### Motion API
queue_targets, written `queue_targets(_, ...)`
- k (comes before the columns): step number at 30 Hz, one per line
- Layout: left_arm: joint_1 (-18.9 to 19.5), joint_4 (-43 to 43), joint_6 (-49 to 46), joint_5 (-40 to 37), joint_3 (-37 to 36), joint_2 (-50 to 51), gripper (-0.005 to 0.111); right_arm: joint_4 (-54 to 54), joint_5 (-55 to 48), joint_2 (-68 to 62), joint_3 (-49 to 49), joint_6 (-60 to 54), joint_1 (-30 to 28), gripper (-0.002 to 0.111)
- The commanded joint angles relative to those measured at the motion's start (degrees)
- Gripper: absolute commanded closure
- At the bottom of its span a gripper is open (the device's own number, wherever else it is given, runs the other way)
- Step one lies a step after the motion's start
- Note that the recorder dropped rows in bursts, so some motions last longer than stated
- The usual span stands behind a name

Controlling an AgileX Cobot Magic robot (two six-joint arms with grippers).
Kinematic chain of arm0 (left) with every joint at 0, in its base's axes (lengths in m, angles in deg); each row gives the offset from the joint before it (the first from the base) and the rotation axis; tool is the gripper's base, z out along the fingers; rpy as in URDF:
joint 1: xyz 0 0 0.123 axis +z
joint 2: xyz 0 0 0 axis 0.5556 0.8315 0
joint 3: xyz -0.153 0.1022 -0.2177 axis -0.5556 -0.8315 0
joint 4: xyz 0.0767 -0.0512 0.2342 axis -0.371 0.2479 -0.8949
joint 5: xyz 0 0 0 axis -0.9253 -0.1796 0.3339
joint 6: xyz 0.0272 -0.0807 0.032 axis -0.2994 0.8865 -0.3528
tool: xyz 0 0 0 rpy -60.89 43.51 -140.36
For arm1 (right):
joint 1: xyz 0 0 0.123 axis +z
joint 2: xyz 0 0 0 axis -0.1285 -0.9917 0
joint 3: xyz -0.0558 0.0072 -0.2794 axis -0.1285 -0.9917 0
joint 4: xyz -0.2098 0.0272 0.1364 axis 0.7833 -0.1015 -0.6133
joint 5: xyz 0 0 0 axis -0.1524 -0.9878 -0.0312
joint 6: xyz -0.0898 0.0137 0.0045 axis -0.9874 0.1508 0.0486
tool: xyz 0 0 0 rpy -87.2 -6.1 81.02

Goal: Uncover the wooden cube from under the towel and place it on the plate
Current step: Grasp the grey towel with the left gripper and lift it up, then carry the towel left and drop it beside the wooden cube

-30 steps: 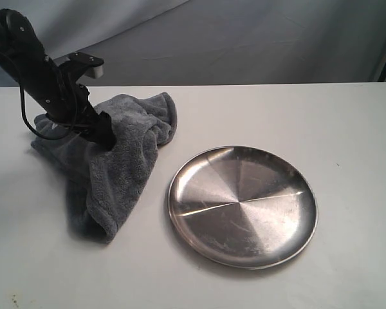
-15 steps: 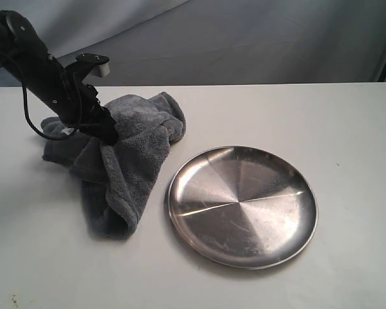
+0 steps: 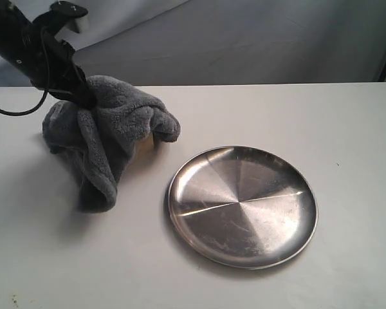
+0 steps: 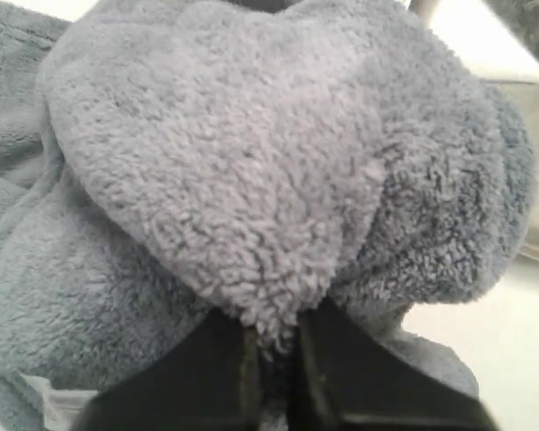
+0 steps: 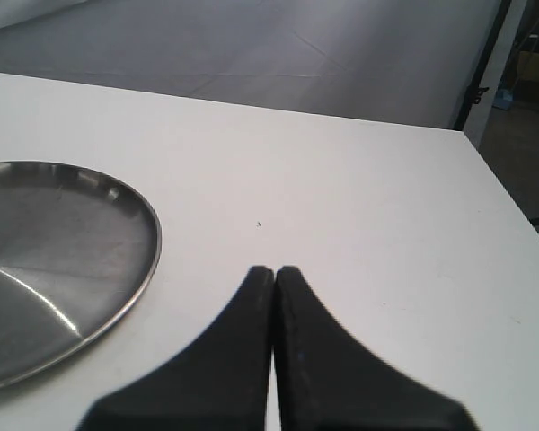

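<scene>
The dark grey fluffy towel (image 3: 109,138) hangs bunched from my left gripper (image 3: 85,98), which is shut on a fold of it at the table's left. In the left wrist view the towel (image 4: 251,180) fills the picture and a tuft is pinched between the black fingers (image 4: 225,359). A pale corner of the wooden cube (image 3: 145,144) peeks out under the lifted towel edge. The round silver plate (image 3: 242,205) lies to the right of the towel. My right gripper (image 5: 275,271) is shut on nothing, above the table beside the plate (image 5: 54,260).
A white table (image 3: 309,116) carries everything, with a grey backdrop behind it. The table's right edge (image 5: 503,197) shows in the right wrist view. A black cable (image 3: 13,111) trails from the left arm.
My left gripper has shut on the towel and risen up and to the left, pulling the cloth into a hanging bunch. A corner of the wooden cube now shows beneath it.
</scene>
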Motion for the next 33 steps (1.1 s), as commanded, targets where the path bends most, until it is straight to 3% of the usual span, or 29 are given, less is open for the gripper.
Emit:
queue_targets(1,-0.21,1.14,-0.39,1.64,0.04,-2.91,0.107,0.23,0.08,0.34,-0.14,-0.22,-0.51,0.108)
queue_targets(15,0.84,1.43,2.41,14.87,0.04,-7.45,0.107,0.23,0.08,0.34,-0.14,-0.22,-0.51,0.108)
queue_targets(24,9.87,1.43,8.74,17.9,0.04,-10.58,0.107,0.23,0.08,0.34,-0.14,-0.22,-0.51,0.108)
queue_targets(29,15.27,1.43,8.63,14.48,0.04,-11.39,0.107,0.23,0.08,0.34,-0.14,-0.22,-0.51,0.108)
queue_targets(33,17.49,1.43,8.63,10.23,0.04,-11.39,0.107,0.23,0.08,0.34,-0.14,-0.22,-0.51,0.108)
